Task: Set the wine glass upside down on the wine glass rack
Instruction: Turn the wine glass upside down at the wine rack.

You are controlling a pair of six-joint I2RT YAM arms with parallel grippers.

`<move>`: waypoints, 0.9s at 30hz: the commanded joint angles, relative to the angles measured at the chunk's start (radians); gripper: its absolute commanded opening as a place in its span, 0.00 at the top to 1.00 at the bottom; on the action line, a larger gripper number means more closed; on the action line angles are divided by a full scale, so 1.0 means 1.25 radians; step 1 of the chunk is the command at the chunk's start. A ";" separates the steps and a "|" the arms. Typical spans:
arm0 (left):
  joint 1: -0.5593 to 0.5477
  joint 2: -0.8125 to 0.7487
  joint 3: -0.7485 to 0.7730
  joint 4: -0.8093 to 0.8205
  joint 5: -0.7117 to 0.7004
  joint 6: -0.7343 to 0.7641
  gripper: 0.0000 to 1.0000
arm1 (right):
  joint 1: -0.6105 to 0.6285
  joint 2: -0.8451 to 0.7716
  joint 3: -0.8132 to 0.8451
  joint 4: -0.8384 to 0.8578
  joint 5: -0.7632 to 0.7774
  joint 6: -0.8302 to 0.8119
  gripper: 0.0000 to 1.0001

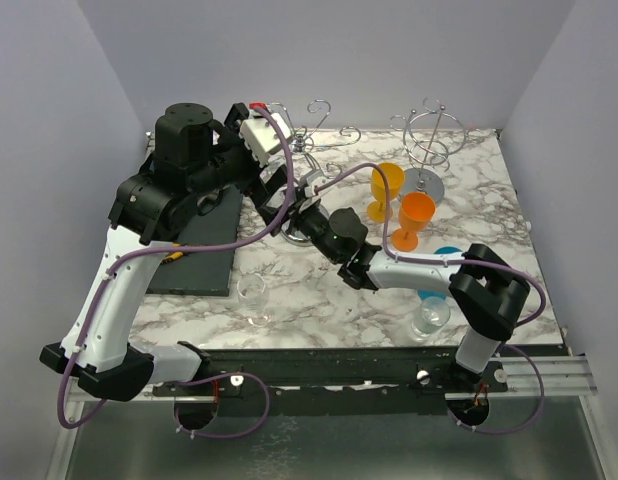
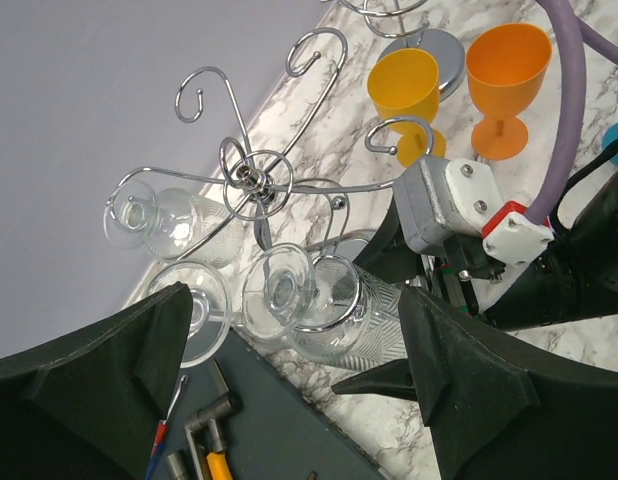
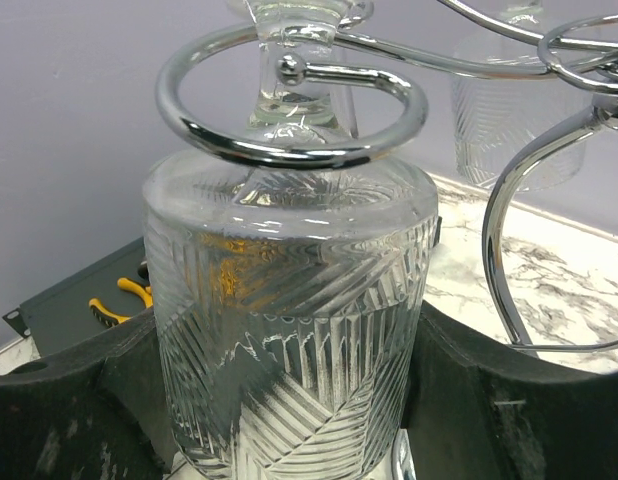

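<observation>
The right hand [image 3: 285, 385] grips the wine glass [image 3: 289, 300] by its bowl, inverted, so the stem stands inside a chrome loop [image 3: 289, 152] of the wine glass rack [image 2: 251, 178] — foot above the loop, apparently ready to hang. The left hand [image 2: 294, 345] hovers overhead, spread wide and empty.
</observation>
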 commanded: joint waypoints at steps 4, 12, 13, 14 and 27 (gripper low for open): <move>0.000 0.000 0.017 -0.011 -0.025 -0.002 0.09 | 0.018 -0.013 -0.005 0.104 -0.004 -0.081 0.77; 0.000 0.002 0.015 -0.011 -0.039 -0.006 0.09 | 0.019 -0.022 -0.059 0.215 -0.014 -0.117 0.77; 0.000 0.002 0.016 -0.011 -0.041 -0.007 0.09 | 0.019 -0.022 -0.064 0.226 -0.015 -0.118 0.77; 0.000 0.002 0.015 -0.011 -0.042 -0.007 0.09 | 0.019 -0.021 -0.071 0.243 -0.015 -0.120 0.77; 0.000 0.001 0.009 -0.012 -0.051 -0.007 0.09 | 0.019 0.005 -0.121 0.330 0.013 -0.097 0.53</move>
